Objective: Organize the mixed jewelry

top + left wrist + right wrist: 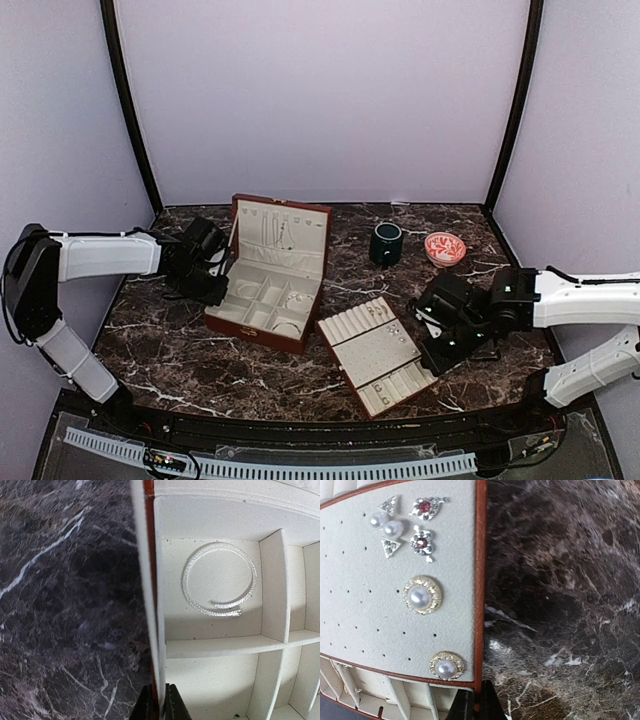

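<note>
Pinch featherlight, stiff, slippery bangle (215, 613) across its wire, left tool (159, 709) clamped on box (149, 555) wall, right tool (476, 707) on tray (480, 555) rim.

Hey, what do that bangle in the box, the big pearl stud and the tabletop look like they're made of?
Bangle: silvery metal, going by its beaded, sparkly surface.
Pearl stud: glossy white pearl or imitation, in a gold-tone rim with tiny stones.
Tabletop: dark polished marble or a marble-look surface, with white veins and glare.
</note>
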